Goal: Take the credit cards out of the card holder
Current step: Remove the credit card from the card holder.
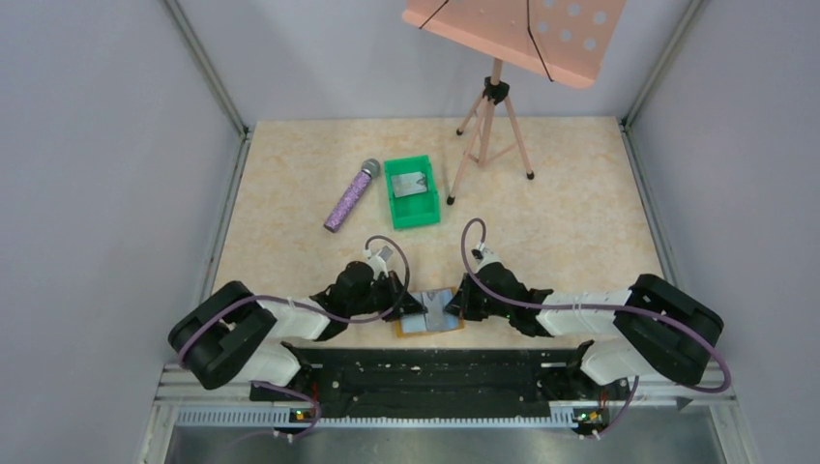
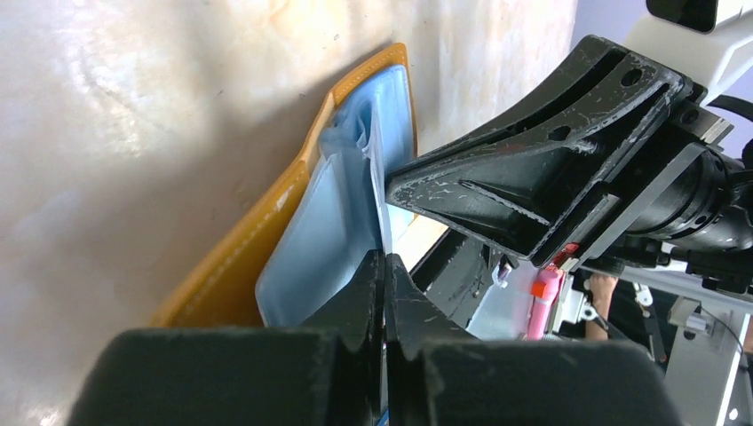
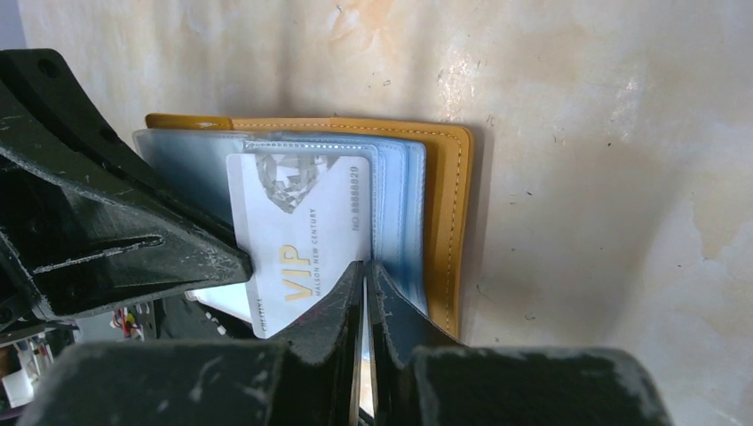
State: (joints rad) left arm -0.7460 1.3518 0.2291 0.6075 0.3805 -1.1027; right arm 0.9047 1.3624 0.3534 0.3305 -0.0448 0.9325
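At the near edge of the table [image 1: 580,222], between the two arms, the holder [image 1: 425,324] lies open, tan cover down and pale blue pockets up. A white card [image 3: 302,222] marked VIP sticks partly out of a pocket toward the arms. The left claw [image 2: 384,275] is pressed together, and the card's thin edge runs in between its tips, so it appears to pinch the card. The right claw [image 3: 366,280] is pressed together too, its tips on the blue pocket just beside the card, apparently gripping the holder there. Farther back, well apart from the holder, a green bin [image 1: 390,193] holds a second card [image 1: 411,184]. A purple microphone [image 1: 348,198] lies left of the bin, and a pink stand [image 1: 495,116] rises to its right.
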